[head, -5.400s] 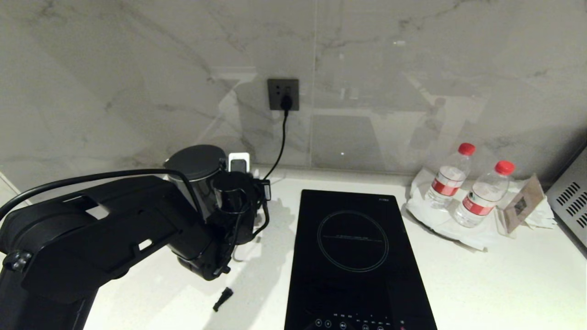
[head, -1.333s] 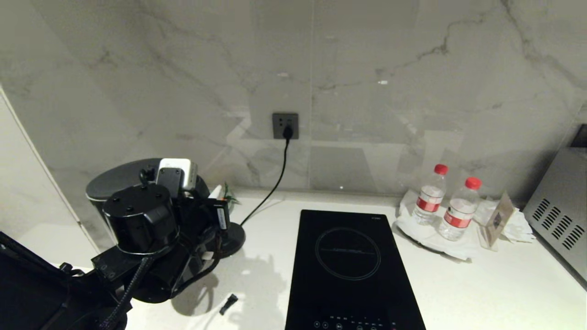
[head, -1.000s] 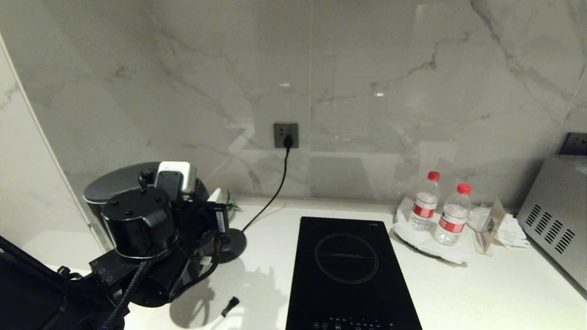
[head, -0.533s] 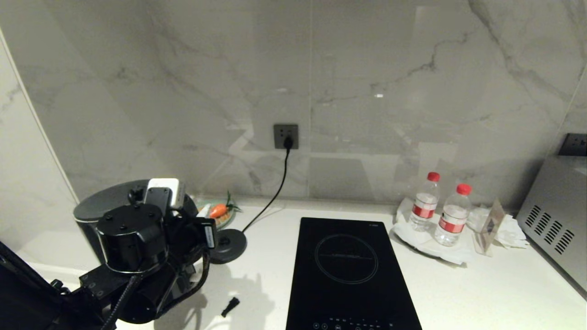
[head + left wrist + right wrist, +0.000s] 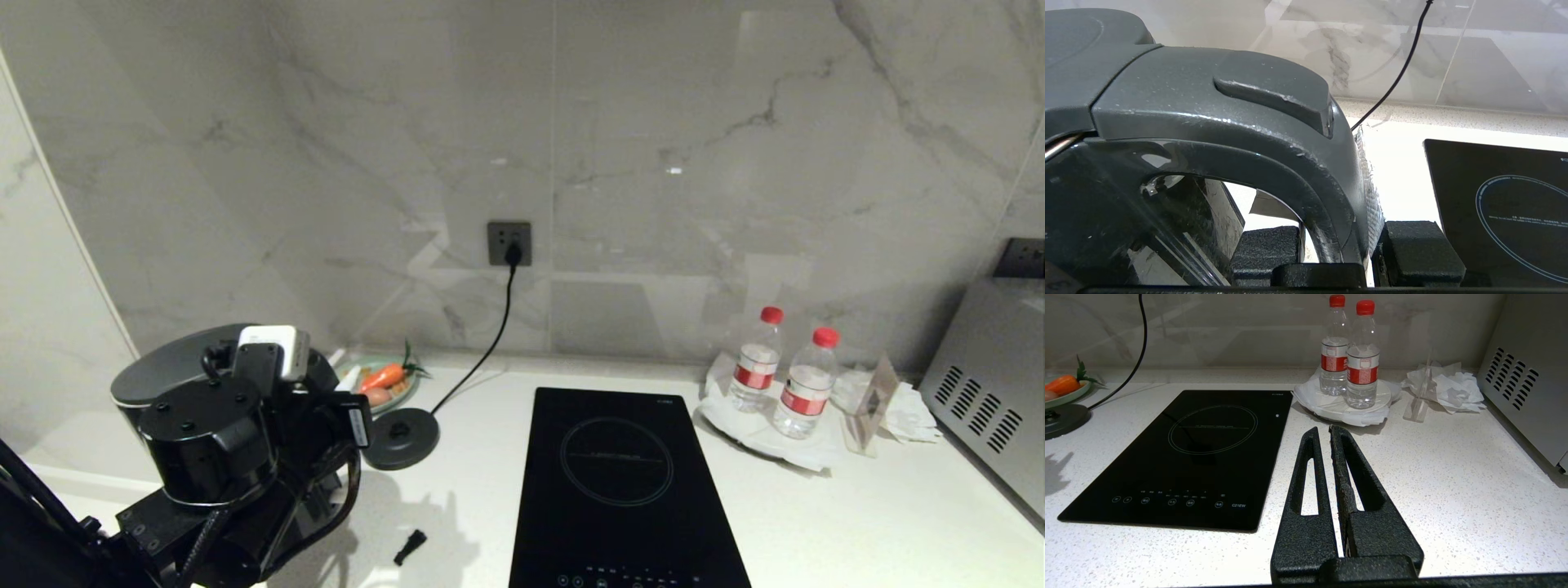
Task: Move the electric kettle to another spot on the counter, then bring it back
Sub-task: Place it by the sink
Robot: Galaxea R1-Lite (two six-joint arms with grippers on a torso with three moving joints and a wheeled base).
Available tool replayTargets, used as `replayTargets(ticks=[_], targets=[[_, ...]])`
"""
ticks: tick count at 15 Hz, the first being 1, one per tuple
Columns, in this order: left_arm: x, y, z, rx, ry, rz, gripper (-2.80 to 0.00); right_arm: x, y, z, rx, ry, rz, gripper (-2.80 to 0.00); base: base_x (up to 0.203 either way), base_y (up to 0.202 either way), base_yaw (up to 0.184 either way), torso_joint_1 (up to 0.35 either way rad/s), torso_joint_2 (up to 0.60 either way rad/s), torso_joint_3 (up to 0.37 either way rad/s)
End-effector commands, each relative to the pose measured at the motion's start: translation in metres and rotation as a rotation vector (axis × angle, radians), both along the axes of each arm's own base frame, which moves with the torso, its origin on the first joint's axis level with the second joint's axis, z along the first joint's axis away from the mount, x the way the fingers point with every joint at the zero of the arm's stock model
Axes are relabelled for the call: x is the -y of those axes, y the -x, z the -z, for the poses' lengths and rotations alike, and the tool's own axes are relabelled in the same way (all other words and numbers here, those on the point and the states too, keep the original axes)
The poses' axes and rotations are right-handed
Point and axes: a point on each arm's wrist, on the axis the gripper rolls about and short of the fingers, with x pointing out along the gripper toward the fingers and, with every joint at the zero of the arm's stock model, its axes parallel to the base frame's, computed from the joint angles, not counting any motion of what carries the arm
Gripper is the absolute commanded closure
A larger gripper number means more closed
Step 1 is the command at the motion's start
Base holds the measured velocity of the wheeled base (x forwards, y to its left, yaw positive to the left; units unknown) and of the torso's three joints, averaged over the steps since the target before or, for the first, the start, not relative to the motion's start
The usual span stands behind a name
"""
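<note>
The electric kettle (image 5: 167, 371) hangs at the left of the head view, lifted clear of its round base disc (image 5: 400, 437). Its grey lid shows behind my left arm's wrist (image 5: 212, 441), which hides the body. In the left wrist view my left gripper (image 5: 1343, 245) is shut on the kettle's loop handle (image 5: 1327, 196), one pad on each side. The white speckled counter (image 5: 857, 523) runs below. In the right wrist view my right gripper (image 5: 1323, 430) hovers high over the counter, shut and holding nothing.
A black induction hob (image 5: 620, 490) lies in the middle. A cord (image 5: 490, 343) runs from the wall socket (image 5: 509, 242) to the base. A plate with a carrot (image 5: 384, 380) sits behind the base. Two water bottles (image 5: 775, 367) and a metal appliance (image 5: 988, 392) stand on the right. A small black piece (image 5: 408, 547) lies near the front.
My left arm has carried the kettle left and lower in the head view, away from the base disc. The plate with the carrot has come into sight.
</note>
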Motion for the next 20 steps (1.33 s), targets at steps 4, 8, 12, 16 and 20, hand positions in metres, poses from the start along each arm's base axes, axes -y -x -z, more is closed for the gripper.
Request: replayTargets(ticks=[4, 8, 12, 16, 20], targets=[[0.001, -0.001, -0.002, 0.012, 0.003, -0.004, 0.00, 0.000, 0.000, 0.000, 0.000, 0.001, -0.001, 0.00, 0.000, 0.000, 0.000, 0.000, 0.00, 0.000], [0.001, -0.002, -0.002, 0.014, 0.004, -0.004, 0.00, 0.000, 0.000, 0.000, 0.000, 0.001, -0.001, 0.00, 0.002, -0.010, 0.152, 0.004, 0.00, 0.001], [0.001, -0.002, -0.004, 0.021, 0.006, -0.006, 0.00, 0.000, 0.000, 0.000, 0.000, 0.001, -0.001, 0.00, 0.000, -0.010, 0.175, 0.007, 0.01, 0.003], [0.003, -0.006, -0.006, 0.032, 0.012, -0.007, 0.00, 0.000, 0.000, 0.000, 0.000, 0.000, -0.001, 0.00, -0.003, -0.009, 0.167, 0.002, 0.00, 0.004], [0.013, -0.024, -0.006, 0.050, 0.023, -0.005, 0.00, 0.000, 0.000, 0.000, 0.000, 0.000, -0.001, 0.00, 0.000, 0.000, 0.041, 0.001, 0.00, 0.000]])
